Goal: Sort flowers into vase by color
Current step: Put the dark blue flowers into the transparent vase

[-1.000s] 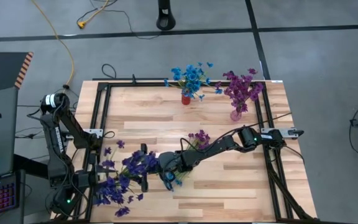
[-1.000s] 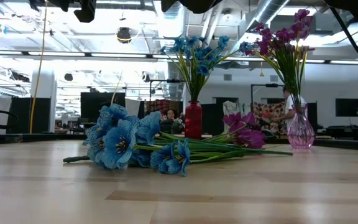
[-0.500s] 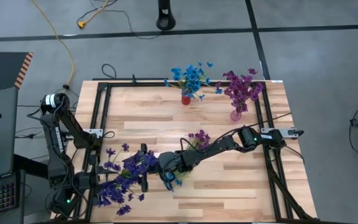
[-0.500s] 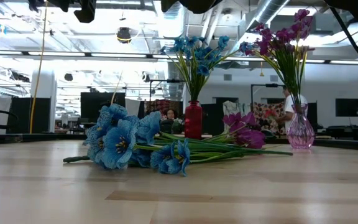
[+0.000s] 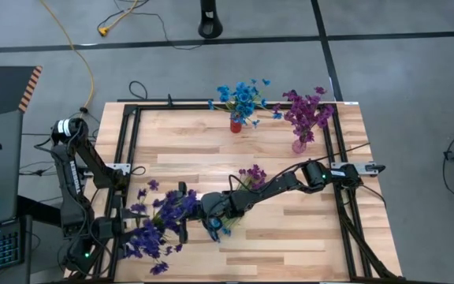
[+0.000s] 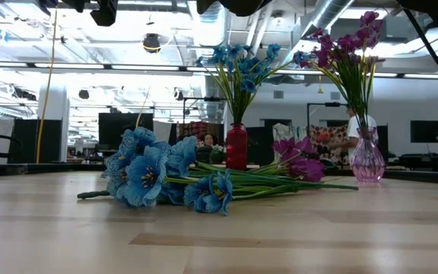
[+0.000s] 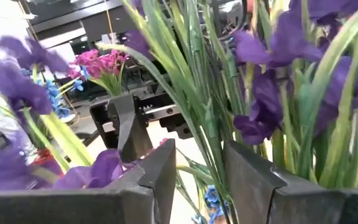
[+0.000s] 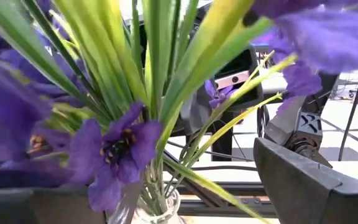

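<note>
A bunch of dark violet flowers [image 5: 154,229] is at the table's near left, and its blossoms [image 7: 260,93] fill the left wrist view. My left gripper [image 5: 181,214] [image 7: 197,163] is part open around its green stems. My right gripper [image 5: 211,214] [image 8: 185,205] is open beside it. Its fingers stand wide on either side of the same stems and of a clear glass vase mouth [image 8: 157,211] that the stems stick into. I cannot tell whether they touch it. Neither gripper shows in the low view. My left gripper has several green stems [image 7: 211,134] of the violet bunch between its two fingers. The fingers [image 7: 160,177] lie across the stems. The stems run on past the fingertips, and the blossoms spread out around the gripper.
Loose blue flowers [image 5: 225,227] [image 6: 150,175] and magenta ones [image 5: 252,175] [image 6: 295,164] lie on the table under the right arm. At the far edge stand a red vase [image 5: 236,125] [image 6: 236,144] with blue flowers and a pink glass vase [image 5: 299,145] [image 6: 368,160] with magenta ones. A black frame [image 5: 124,150] rims the table.
The violet bunch has shifted a little in place. Its blossoms at the near left have moved about while both arms stayed roughly where they were. The flowers lying on the table have not moved.
</note>
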